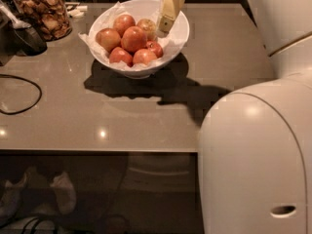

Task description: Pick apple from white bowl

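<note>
The white bowl (178,38) stands on the grey table near its far edge, lined with crumpled white paper. It holds several red-orange apples; one large apple (134,38) lies in the middle. My gripper (167,24) hangs from the top of the view over the bowl's right half, its pale fingers pointing down toward the apple at the back right (147,27). It holds nothing that I can see.
A glass jar of brown snacks (43,11) stands at the back left, with a dark object (27,38) beside it. A black cable (17,94) loops on the left. My white arm body (258,155) fills the right foreground. The table's front edge (97,150) is near.
</note>
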Robot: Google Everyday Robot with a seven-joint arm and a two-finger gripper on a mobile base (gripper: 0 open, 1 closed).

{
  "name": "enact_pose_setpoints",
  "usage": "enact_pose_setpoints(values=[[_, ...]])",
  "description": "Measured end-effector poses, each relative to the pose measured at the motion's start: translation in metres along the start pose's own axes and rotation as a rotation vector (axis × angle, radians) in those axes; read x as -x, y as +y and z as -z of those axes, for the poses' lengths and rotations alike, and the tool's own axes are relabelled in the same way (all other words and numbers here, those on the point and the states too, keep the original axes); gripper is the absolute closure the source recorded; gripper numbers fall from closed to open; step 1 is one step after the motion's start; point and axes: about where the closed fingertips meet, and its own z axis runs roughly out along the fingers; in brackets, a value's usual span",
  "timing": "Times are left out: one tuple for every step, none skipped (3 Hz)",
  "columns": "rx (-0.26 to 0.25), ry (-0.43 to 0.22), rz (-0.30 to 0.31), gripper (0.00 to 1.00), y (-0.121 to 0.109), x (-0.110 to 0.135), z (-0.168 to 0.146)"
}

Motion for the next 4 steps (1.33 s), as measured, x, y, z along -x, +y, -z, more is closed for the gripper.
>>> enact_pose_setpoints(values=[[0.005, -0.037, 0.013, 0.07, -0.008, 0.015, -0.018], [0.014, -0.058, 0.014, 0.22, -0.015, 0.023, -0.031], [0.017, -0.066, 0.015, 0.29, -0.021, 0.028, -0.041], [0.025, -0.071, 0.015, 0.3, -0.024, 0.03, -0.049]])
